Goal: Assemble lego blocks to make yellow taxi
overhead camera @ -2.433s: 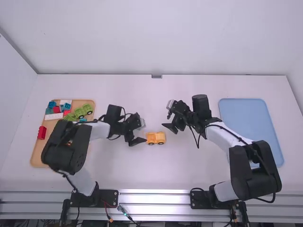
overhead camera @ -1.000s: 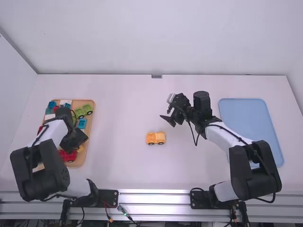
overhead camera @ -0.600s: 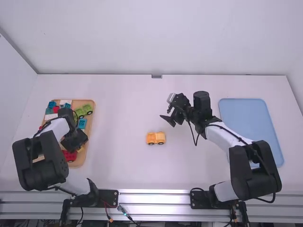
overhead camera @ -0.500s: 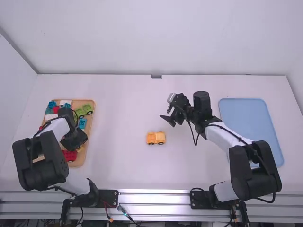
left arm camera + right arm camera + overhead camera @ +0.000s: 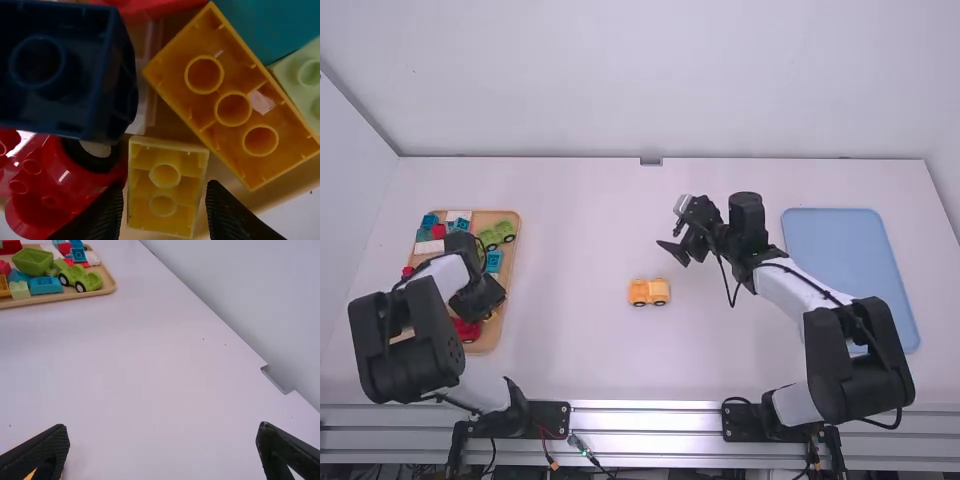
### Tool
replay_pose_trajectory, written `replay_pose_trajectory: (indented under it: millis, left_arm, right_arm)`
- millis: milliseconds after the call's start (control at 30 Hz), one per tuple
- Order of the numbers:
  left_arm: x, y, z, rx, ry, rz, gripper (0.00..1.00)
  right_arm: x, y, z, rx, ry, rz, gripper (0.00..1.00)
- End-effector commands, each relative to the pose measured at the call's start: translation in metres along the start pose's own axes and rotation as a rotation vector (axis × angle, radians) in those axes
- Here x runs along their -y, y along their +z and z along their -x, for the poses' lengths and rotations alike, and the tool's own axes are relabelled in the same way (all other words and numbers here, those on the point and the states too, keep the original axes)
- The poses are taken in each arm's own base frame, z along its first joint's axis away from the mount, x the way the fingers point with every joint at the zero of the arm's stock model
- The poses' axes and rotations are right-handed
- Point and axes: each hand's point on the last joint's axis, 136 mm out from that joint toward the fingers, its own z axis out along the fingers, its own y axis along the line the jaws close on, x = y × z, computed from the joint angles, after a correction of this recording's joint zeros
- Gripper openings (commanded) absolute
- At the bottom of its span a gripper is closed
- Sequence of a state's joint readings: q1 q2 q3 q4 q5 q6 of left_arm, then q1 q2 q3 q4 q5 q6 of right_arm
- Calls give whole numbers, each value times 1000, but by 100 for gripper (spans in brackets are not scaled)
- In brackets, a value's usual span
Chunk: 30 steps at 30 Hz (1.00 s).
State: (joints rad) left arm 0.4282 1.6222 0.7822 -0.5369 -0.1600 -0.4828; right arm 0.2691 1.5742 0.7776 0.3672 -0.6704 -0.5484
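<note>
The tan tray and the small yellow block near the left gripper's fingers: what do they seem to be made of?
Tray: probably wood, smooth and matt, from its warm tan colour; plastic is possible. Small yellow block: smooth moulded plastic, it seems, from its hollow underside with round tubes.

The table [image 5: 560, 350] is coloured white, the empty tray [image 5: 850, 250] pale blue, and the loaded tray [image 5: 108, 285] tan. The toy vehicle [image 5: 649, 289] is rendered in yellow-orange. On the green car [image 5: 80, 276], black wheels [image 5: 80, 287] are marked with white hubs. The small brick [image 5: 165, 192] is coloured yellow; the larger brick [image 5: 230, 102], amber; the wheeled block [image 5: 75, 162], red; the hollow block [image 5: 60, 90], navy.
</note>
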Motion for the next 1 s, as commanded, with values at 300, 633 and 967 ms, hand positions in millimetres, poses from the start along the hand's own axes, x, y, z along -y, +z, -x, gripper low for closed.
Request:
replay_pose_trajectory:
  millis: [300,633,967]
  left_arm:
    - [-1,8,-10,-27,7,-10,45]
    - [-3,10,-11,-25,6,-1,46]
    - [-2,14,-12,-14,4,-8,42]
  right_arm:
    - [-6,6,15,21,-21,-4,99]
    - [-5,6,14,15,-22,-11,99]
    - [-5,6,15,16,-14,-10,99]
